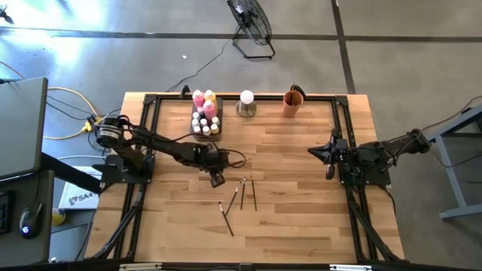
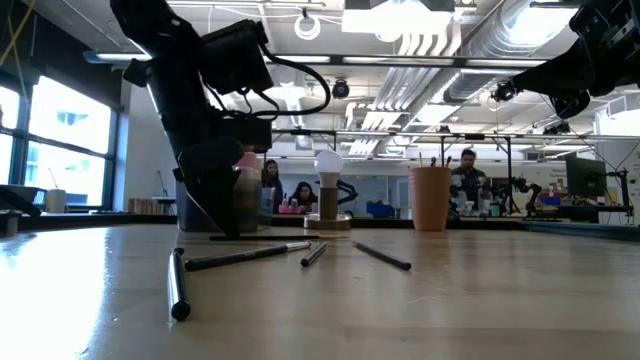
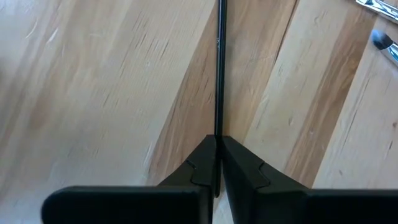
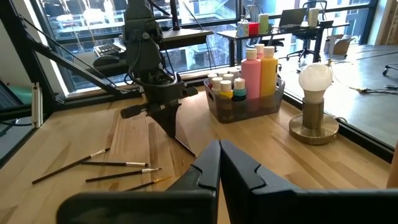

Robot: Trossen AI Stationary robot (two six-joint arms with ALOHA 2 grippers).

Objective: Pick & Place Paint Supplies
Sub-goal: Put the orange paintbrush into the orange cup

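The left gripper (image 1: pixel 217 179), just left of centre in the high view, is clamped on a thin paintbrush (image 3: pixel 219 74); so slim a handle could twist or slip out. Other brushes (image 1: pixel 248 193) lie below centre; paint bottles (image 1: pixel 205 113) sit in a tray above. The right gripper (image 1: pixel 313 153) waits closed at right. The wooden table (image 1: pixel 301 218) stands in a glass-walled workshop with people behind

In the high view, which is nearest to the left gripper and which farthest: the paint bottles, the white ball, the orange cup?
From the left gripper:
1. Paint bottles, at the table's far edge, nearest.
2. White ball, just right of the bottles.
3. Orange cup, farthest right.
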